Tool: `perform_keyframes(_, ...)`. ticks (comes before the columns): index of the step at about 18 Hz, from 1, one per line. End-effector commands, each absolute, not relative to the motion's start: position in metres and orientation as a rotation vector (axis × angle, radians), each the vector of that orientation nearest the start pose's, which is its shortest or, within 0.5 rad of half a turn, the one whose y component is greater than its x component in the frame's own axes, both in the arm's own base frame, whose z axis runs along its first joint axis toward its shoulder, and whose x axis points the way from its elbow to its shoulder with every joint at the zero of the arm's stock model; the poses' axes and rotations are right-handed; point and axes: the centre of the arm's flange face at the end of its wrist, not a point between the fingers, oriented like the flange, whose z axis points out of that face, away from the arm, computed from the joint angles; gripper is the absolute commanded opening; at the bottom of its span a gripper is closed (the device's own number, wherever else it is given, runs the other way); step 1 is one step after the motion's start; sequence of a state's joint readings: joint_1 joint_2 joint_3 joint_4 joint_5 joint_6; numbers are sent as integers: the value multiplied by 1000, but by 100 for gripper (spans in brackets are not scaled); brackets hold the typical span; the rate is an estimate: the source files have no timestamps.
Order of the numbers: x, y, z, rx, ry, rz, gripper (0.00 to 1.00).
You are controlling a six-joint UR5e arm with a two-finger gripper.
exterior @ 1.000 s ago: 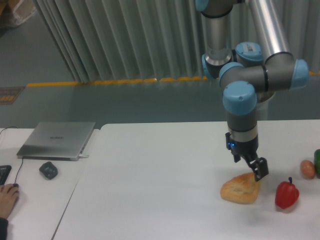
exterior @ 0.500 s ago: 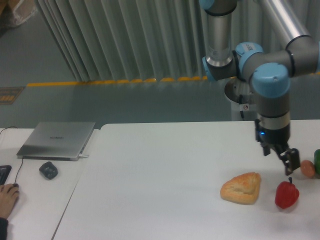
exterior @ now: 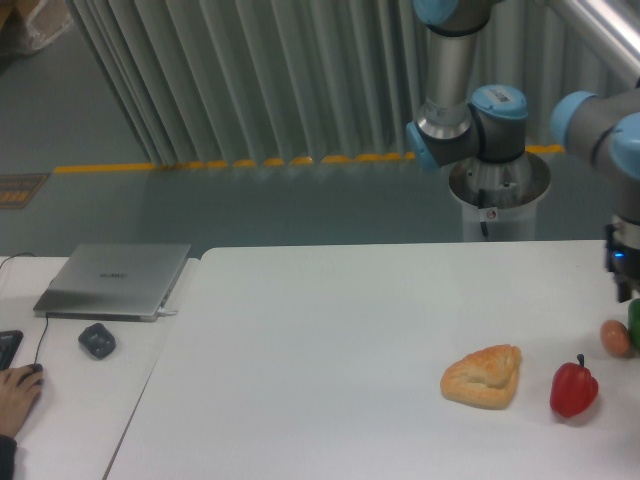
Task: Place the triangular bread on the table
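- The triangular bread (exterior: pixel 484 375) lies flat on the table (exterior: pixel 330 330), toward the right end and close to the near edge, with nothing touching it.
- Just beside it on the right stands a red bell pepper (exterior: pixel 574 388), apart from the bread by a narrow strip of white surface.
- Further right, at the table's right edge, sit a small orange-tan ball (exterior: pixel 615 338) and a sliver of something green (exterior: pixel 634 322), cut off by the frame.
- The robot arm (exterior: pixel 470 110) stands behind the far edge of the table; its wrist runs out of view at the right border, above the ball.
- The hand itself is only partly in view, so I cannot tell whether it is wide or narrow; it is certainly not on the bread.
- To my eye the placing step is done: the bread rests on the table, unsupported by anything else.
- What remains, I judge, is only for the arm to keep clear and settle; any move back over the table calls for height enough to pass above the pepper and the ball without knocking them.
- On the smaller desk to the left lie a closed silver laptop (exterior: pixel 114 281) and a dark mouse (exterior: pixel 97 341), well apart from the work.
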State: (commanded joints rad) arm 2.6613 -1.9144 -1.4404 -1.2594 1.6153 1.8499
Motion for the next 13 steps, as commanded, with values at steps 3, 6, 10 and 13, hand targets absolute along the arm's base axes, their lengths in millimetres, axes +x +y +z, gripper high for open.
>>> perform_keyframes(3,-526,388,391,-2915,1185,163,100)
perform_keyframes(6,-549,373,386,-2878,1267,157,100)
perform_keyframes(10,-574,352,384,-2846,1287,165,100)
perform_keyframes(13,-596,333,384,-2857,1225,272,100)
